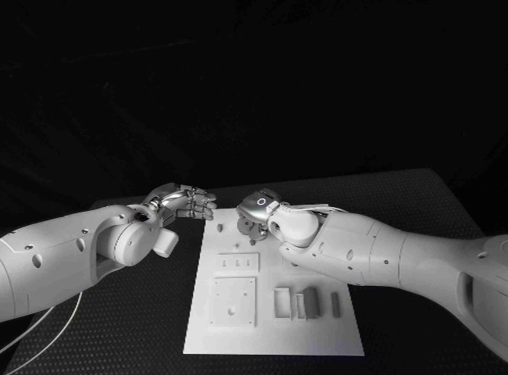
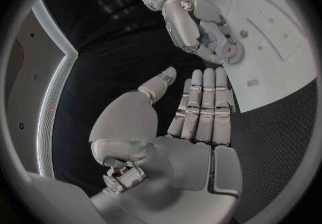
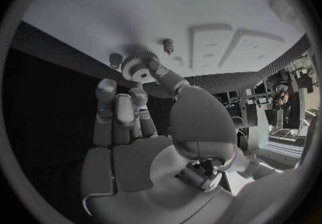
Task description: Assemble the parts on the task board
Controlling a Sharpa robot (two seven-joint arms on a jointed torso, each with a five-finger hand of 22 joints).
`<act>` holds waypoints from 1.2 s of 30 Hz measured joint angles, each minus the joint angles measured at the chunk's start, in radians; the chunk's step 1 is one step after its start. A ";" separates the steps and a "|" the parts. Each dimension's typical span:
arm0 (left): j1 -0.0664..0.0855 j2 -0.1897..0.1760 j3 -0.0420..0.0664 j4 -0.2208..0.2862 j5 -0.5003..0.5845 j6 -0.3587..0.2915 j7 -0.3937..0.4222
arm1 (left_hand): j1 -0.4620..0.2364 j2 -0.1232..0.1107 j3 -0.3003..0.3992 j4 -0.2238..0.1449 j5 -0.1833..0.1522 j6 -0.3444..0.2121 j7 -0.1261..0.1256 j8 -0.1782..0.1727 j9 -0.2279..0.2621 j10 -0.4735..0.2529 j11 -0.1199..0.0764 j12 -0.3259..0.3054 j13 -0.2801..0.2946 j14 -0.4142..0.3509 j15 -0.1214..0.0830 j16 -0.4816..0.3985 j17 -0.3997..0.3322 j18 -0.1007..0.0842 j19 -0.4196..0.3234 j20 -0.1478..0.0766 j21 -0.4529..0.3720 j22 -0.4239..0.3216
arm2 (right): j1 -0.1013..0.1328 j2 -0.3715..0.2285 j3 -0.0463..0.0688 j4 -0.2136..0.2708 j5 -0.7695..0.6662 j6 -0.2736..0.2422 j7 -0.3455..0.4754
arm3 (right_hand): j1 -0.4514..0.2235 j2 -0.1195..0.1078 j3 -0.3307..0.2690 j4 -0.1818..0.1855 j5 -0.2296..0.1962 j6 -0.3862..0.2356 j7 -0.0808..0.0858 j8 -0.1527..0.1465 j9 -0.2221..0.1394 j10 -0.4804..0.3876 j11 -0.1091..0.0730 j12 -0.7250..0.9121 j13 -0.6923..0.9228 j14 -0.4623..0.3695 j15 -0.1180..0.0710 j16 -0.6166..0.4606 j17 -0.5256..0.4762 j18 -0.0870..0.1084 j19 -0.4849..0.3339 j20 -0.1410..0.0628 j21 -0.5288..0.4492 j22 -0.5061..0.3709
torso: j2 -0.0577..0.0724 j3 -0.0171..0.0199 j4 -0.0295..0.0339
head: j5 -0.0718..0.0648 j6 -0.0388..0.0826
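Observation:
The white task board (image 1: 322, 332) lies in the middle of the black table. My right hand (image 1: 258, 215) hovers over the board's far end and pinches a small grey toothed gear (image 3: 139, 68) between thumb and fingers. The gear (image 2: 232, 52) sits just above the board, close to two short pegs (image 3: 168, 45) (image 3: 115, 60). My left hand (image 1: 184, 203) is beside the board's far left corner, its fingers (image 2: 204, 100) stretched out straight and together, thumb apart, holding nothing. The right hand (image 2: 201, 25) faces it across a small gap.
On the board are a square raised plate (image 1: 234, 301), a smaller slotted plate (image 1: 238, 263) and several upright grey blocks (image 1: 305, 302) near its right side. A thin cable (image 1: 29, 336) runs over the table at the near left.

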 measured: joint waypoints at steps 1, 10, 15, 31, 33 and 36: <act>0.000 0.000 0.000 0.000 0.000 0.000 0.000 | 0.000 0.000 0.000 0.000 0.000 0.000 0.000 0.000 0.000 0.000 0.000 0.000 0.000 0.000 0.000 0.000 0.000 0.000 0.000 0.000 0.000 0.000 | 0.000 0.000 0.000 0.000 0.001 0.001 0.001 | 0.000 0.000 0.000 0.000 0.000 -0.002 0.002 -0.001 -0.001 0.002 0.002 0.000 -0.001 0.000 0.000 0.000 0.000 0.000 0.000 0.000 0.000 0.000 | 0.000 0.0001 -0.0002 | 0.000 0.000; 0.000 0.000 0.000 -0.001 0.000 0.000 0.000 | 0.000 0.000 0.000 0.000 0.000 0.000 0.000 0.000 0.001 0.000 0.000 0.000 0.001 0.000 0.000 0.000 0.001 0.000 0.000 0.000 0.000 0.000 | 0.001 0.000 0.000 0.002 0.011 0.007 0.004 | 0.004 -0.004 0.000 0.000 0.000 -0.016 0.016 -0.027 -0.012 0.000 0.007 0.000 -0.005 -0.005 -0.002 0.000 -0.001 -0.001 0.000 0.000 -0.004 0.000 | 0.000 0.0002 -0.0008 | -0.002 -0.001; 0.000 0.000 0.000 -0.001 0.000 0.000 0.000 | 0.000 0.000 0.000 0.000 0.000 0.000 0.000 0.000 0.001 0.000 0.000 0.000 0.001 0.000 0.000 0.000 0.001 0.000 0.000 0.000 0.000 0.000 | 0.001 -0.002 0.000 0.002 0.015 0.008 0.005 | 0.004 -0.004 0.000 0.000 0.000 -0.016 0.016 -0.027 -0.013 0.000 0.007 0.000 -0.005 -0.005 -0.002 0.000 -0.001 -0.001 -0.002 0.002 -0.004 0.000 | 0.000 0.0002 -0.0002 | -0.002 -0.001; 0.000 -0.001 0.000 -0.002 0.000 0.001 0.000 | 0.000 0.000 0.000 0.000 0.000 0.000 0.000 0.000 0.002 0.000 0.000 0.000 0.002 0.000 0.000 -0.004 0.002 0.000 0.000 0.000 0.000 0.001 | 0.003 -0.015 0.001 -0.003 0.050 0.025 0.014 | 0.014 0.006 0.000 0.000 0.000 -0.031 0.015 -0.033 -0.013 0.000 0.007 0.000 -0.007 -0.010 -0.005 0.000 -0.006 -0.001 -0.004 0.004 -0.008 0.000 | 0.000 0.0002 -0.0002 | -0.004 -0.002; 0.000 -0.001 0.000 -0.002 0.000 0.001 0.000 | 0.000 0.000 0.000 0.000 0.000 0.000 0.000 0.000 0.002 0.000 0.000 0.000 0.002 0.000 0.000 -0.004 0.003 0.000 0.000 0.000 0.000 0.001 | 0.003 -0.015 0.001 -0.005 0.054 0.027 0.015 | 0.011 0.010 0.000 0.000 0.000 -0.031 0.015 -0.031 -0.012 0.000 0.007 0.000 -0.007 -0.011 -0.004 0.000 -0.005 -0.001 -0.004 0.004 -0.008 0.000 | 0.000 0.0002 -0.0002 | -0.004 -0.002; 0.000 -0.001 0.000 -0.002 0.000 0.001 0.000 | 0.000 0.000 0.000 0.000 0.000 0.000 0.000 0.000 0.001 0.000 0.000 0.000 0.001 0.000 0.000 -0.004 0.003 0.000 0.000 0.000 0.000 0.001 | 0.003 -0.015 0.001 -0.008 0.059 0.029 0.015 | 0.009 0.023 0.000 0.000 0.000 -0.031 0.018 -0.019 -0.009 -0.002 0.009 0.000 -0.007 -0.011 -0.004 0.000 0.003 -0.001 -0.004 0.004 -0.008 0.000 | 0.000 0.0002 -0.0007 | -0.004 -0.002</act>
